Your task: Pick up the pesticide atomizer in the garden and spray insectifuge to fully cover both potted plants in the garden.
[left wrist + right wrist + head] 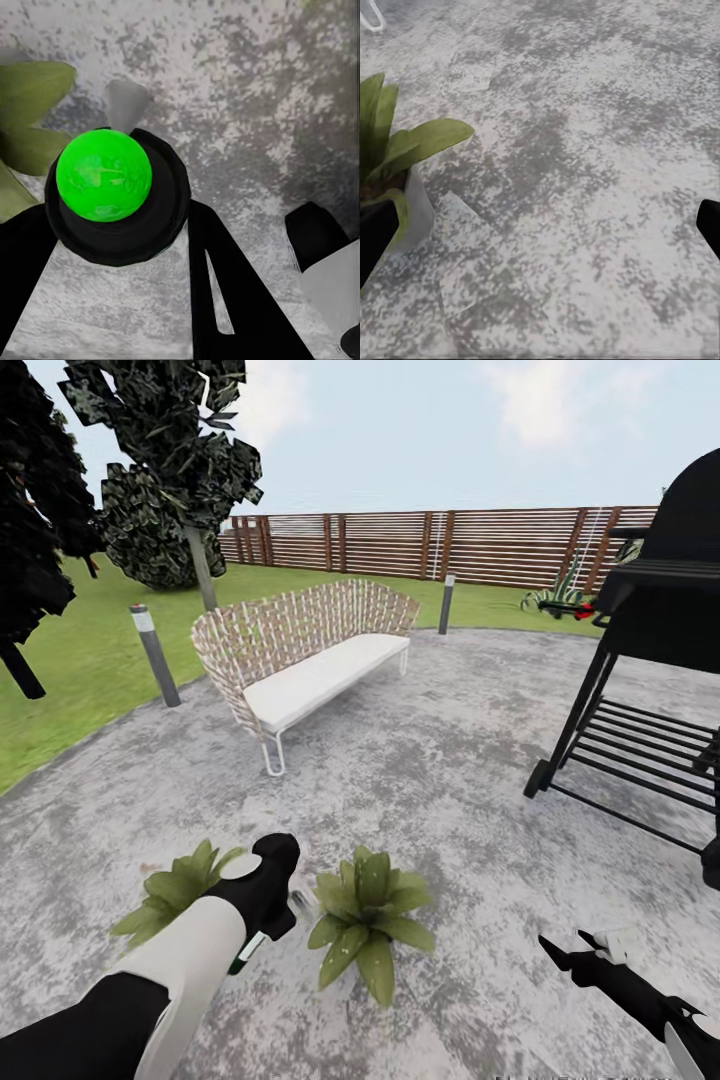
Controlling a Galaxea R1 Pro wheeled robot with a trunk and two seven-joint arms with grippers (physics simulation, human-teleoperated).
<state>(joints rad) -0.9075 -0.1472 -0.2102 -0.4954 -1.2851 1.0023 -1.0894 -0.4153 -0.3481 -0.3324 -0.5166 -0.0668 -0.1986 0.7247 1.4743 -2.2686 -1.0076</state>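
Head view: left end effector point(283, 908) low over the grey mottled paving point(440, 760), in the gap between the two potted plants point(368, 920). It is closed around the pesticide atomizer point(250, 950); a bit of dark green bottle with a white label pokes out below the black wrist, and a small grey tip sticks out at the far side toward the right plant.

Left wrist view: atomizer seen end-on point(105, 174), a bright glossy green round dome sitting in a black collar, with a grey cone-shaped nozzle behind it. Black fingers point(225, 300) close in on both sides of the collar, so it is gripped. Green leaves sit at the frame edge beside the bottle. No red top can be made out from this angle.

Plants: both are rosettes of pointed olive-green leaves. The left plant point(175, 890) is partly hidden by the left arm, the right one is fully visible just beside the end effector. Right wrist view shows one plant's leaves and little grey pot point(412, 210) on the paving.

Right end effector point(575, 950) hangs low at the right, well apart from the plants, fingers spread wide and holding nothing; the black fingertips point(375, 232) sit at opposite frame edges in the right wrist view.

Behind: wicker seat point(310, 650) with white cushion, two grey lamp posts point(155, 655), black grill point(650, 660) at right, brown slat fence point(440, 545), lawn point(70, 660), dark trees point(170, 460).
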